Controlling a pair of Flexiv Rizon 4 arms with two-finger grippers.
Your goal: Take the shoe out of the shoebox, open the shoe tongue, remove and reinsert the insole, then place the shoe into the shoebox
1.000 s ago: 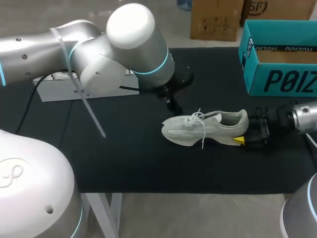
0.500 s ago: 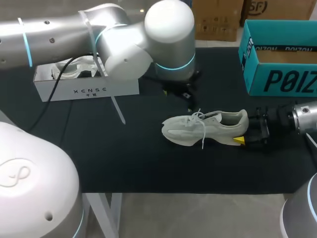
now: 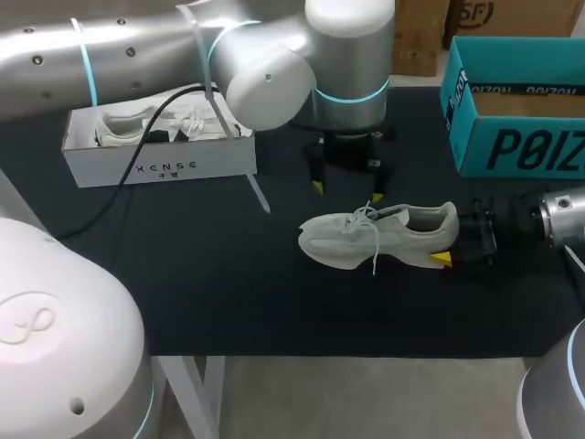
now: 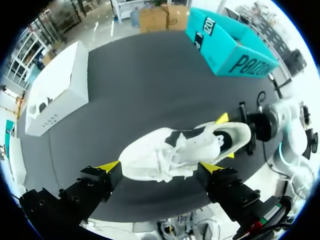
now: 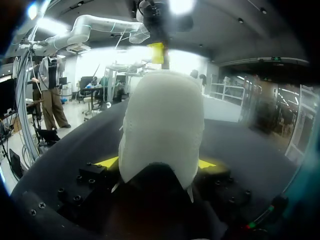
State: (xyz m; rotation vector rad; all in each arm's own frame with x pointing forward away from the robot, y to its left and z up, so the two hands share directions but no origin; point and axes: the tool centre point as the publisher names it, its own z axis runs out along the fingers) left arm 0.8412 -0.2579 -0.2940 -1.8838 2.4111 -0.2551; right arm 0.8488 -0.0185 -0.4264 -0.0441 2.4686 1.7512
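- Sitting upright on the black table (image 3: 228,293), the pale shoe (image 3: 379,236) pointed its toe toward the left arm's side, well apart from the teal shoebox (image 3: 512,137).
- The right gripper (image 3: 448,242) pinched its heel from both sides.
- The left gripper (image 3: 347,190) hung over the laces, fingers spread wide, the shoe's middle lying between and below them.
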